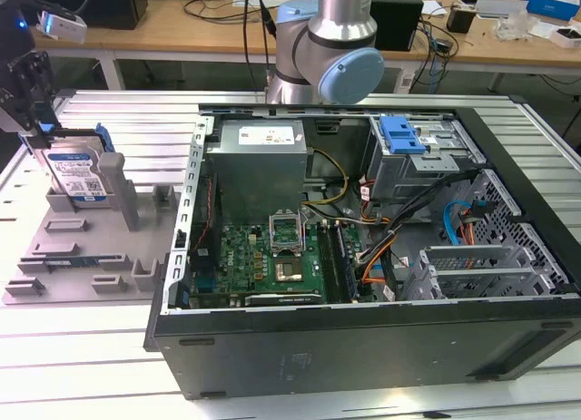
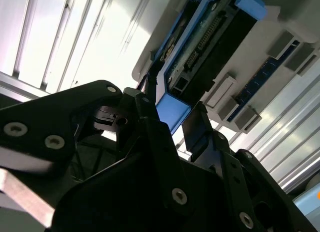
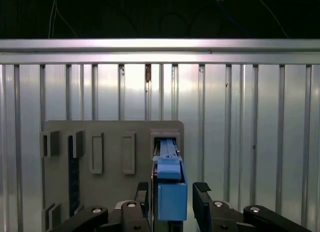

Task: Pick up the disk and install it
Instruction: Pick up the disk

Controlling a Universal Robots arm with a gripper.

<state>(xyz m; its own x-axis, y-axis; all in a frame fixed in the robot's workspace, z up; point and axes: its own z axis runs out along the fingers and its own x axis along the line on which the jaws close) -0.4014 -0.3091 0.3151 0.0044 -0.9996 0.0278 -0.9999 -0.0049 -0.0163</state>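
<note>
Disk (image 1: pixel 77 173) is standing on edge in a slot of the grey holder tray (image 1: pixel 68 257), over on the exterior view's left, so it's not in the PC yet. In the first wrist view you can see its blue carrier (image 3: pixel 171 192) poking up between the pincer (image 3: pixel 171 191) fingers (image 3: pixel 201 199). The pincer is apart, straddling the carrier with a visible gap on one side, not clamped. The tray sits on the slatted metal desk (image 1: pixel 91 356), right beside the opened computer case (image 1: pixel 363 343).
</note>
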